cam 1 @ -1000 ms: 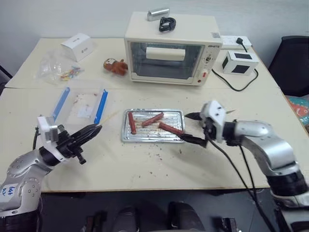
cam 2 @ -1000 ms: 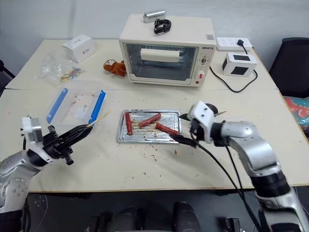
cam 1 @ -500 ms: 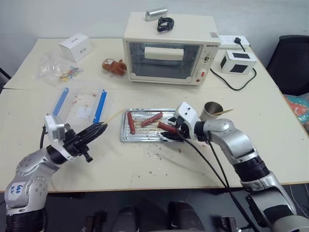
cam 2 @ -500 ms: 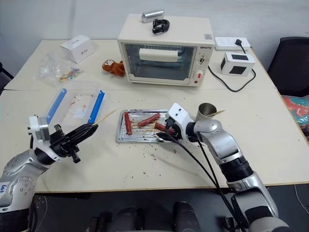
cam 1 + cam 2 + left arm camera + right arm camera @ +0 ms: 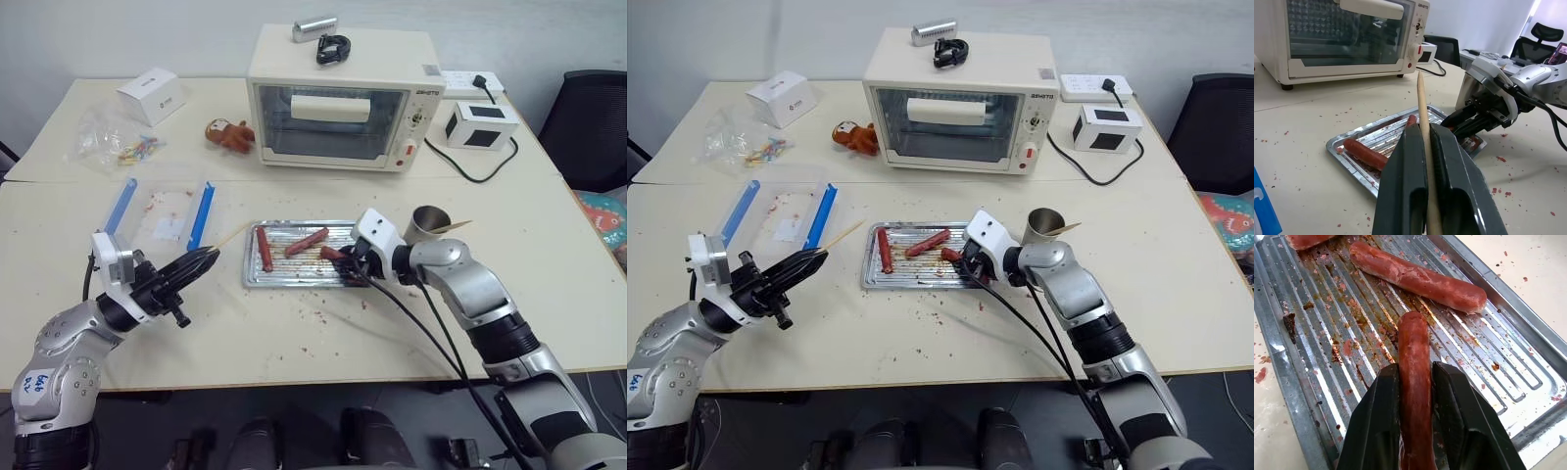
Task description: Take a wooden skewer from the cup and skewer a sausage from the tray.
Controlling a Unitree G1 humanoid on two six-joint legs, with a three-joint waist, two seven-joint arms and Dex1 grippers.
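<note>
**Status: skewer in hand, sausage gripped, piercing not yet done**

The left gripper [image 5: 201, 259] is clamped on one wooden skewer [image 5: 1423, 128], which runs between its fingers and projects past the tips toward the tray [image 5: 257, 276]. The skewer step therefore appears complete.

The right gripper [image 5: 1415, 382] has its fingers pressed against both sides of one sausage [image 5: 1413, 345]. This sausage lies lengthwise between the fingers and extends ahead of the tips, over the ridged tray base. Whether it is lifted clear of the base cannot be told.

Remaining work, as judged: bring the skewer tip to the gripped sausage and push it through.

Count:
- Sausages: three, one gripped, two ahead of the right gripper on the tray.
- Skewers: one held; at least one more in the cup [image 5: 426, 221], which stands just behind the right gripper.
- Trays: one.
- Cups: one.
</note>
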